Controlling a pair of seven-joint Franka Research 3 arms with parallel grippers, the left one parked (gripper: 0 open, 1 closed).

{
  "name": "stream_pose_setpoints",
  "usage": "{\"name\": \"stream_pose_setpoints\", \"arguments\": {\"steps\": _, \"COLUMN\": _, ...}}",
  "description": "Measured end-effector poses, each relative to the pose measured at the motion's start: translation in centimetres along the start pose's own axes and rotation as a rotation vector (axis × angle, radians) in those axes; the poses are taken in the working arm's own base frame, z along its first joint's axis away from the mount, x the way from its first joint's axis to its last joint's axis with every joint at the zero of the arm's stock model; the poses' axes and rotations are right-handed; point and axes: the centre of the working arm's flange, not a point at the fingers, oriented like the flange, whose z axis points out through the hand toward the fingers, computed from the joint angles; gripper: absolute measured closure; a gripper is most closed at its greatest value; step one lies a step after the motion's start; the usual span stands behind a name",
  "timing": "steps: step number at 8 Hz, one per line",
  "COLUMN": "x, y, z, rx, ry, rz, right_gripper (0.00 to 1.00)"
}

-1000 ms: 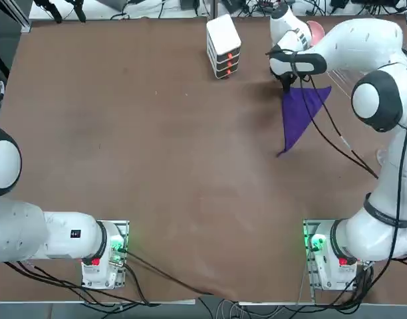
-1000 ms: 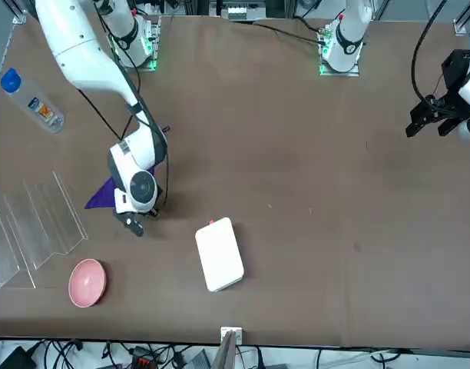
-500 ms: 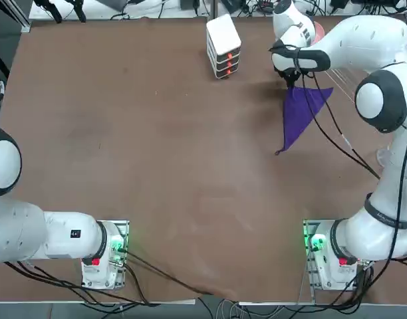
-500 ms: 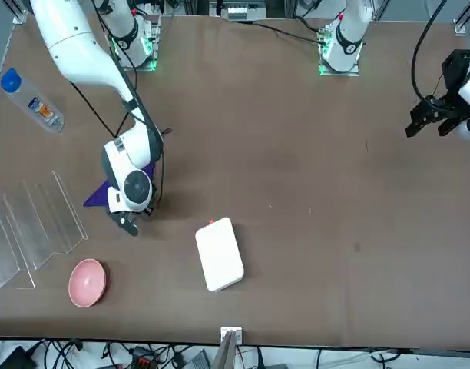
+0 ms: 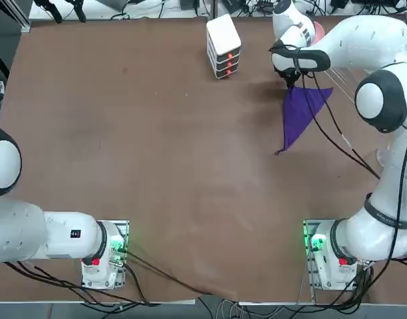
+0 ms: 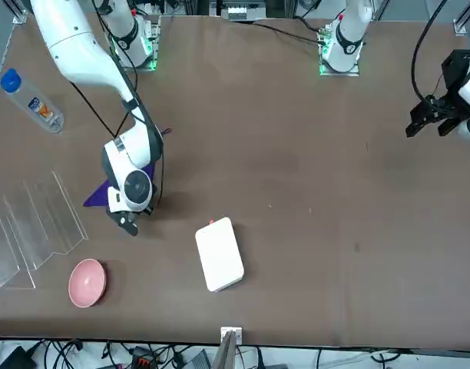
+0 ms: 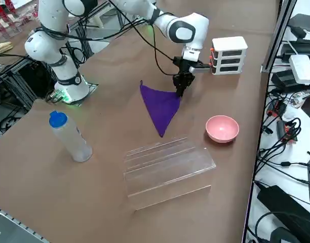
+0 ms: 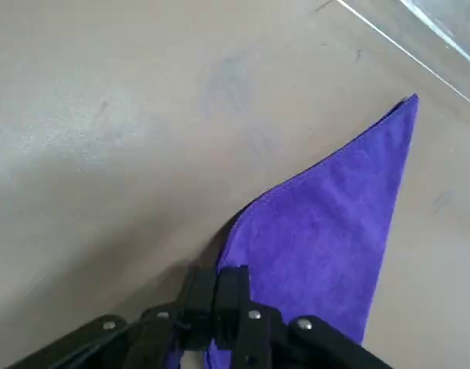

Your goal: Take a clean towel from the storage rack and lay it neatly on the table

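The deep purple towel (image 5: 300, 114) lies on the brown table (image 5: 157, 146) folded into a long triangle, its tip pointing toward the robot's base. My right gripper (image 5: 291, 80) is low over the towel's far corner, shut on that corner. In the wrist view the black fingers (image 8: 229, 286) are pressed together on the towel (image 8: 327, 238) edge. The side view shows the gripper (image 7: 181, 87) at the towel (image 7: 162, 107) corner nearest the white box. The clear storage rack (image 7: 167, 167) stands just beyond the towel, with nothing on it; it also shows in the front view (image 6: 35, 223).
A white stacked box (image 5: 223, 45) with orange-red marks stands at the far edge, left of the gripper. A small pink bowl (image 7: 222, 128) sits beside the rack. A plastic bottle with a blue cap (image 7: 69, 136) stands at the table's right side.
The gripper has shifted slightly toward the table's far edge and the rack side, drawing the towel's held corner with it. Over the last half second almost nothing moved.
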Motion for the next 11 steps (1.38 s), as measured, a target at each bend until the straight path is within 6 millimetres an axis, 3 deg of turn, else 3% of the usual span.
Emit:
{"name": "stream_pose_setpoints", "arguments": {"steps": 2, "x": 0.0, "y": 0.0, "z": 0.0, "rx": 0.0, "ry": 0.0, "rz": 0.0, "right_gripper": 0.95}}
{"name": "stream_pose_setpoints", "arguments": {"steps": 4, "x": -0.01, "y": -0.01, "z": 0.0, "rx": 0.001, "ry": -0.001, "rz": 0.001, "right_gripper": 0.87}}
{"name": "stream_pose_setpoints", "arguments": {"steps": 6, "x": -0.01, "y": -0.01, "z": 0.0, "rx": 0.001, "ry": -0.001, "rz": 0.001, "right_gripper": 0.87}}
{"name": "stream_pose_setpoints", "arguments": {"steps": 11, "x": 0.0, "y": -0.02, "z": -0.03, "rx": 0.002, "ry": -0.001, "rz": 0.001, "right_gripper": 0.99}}
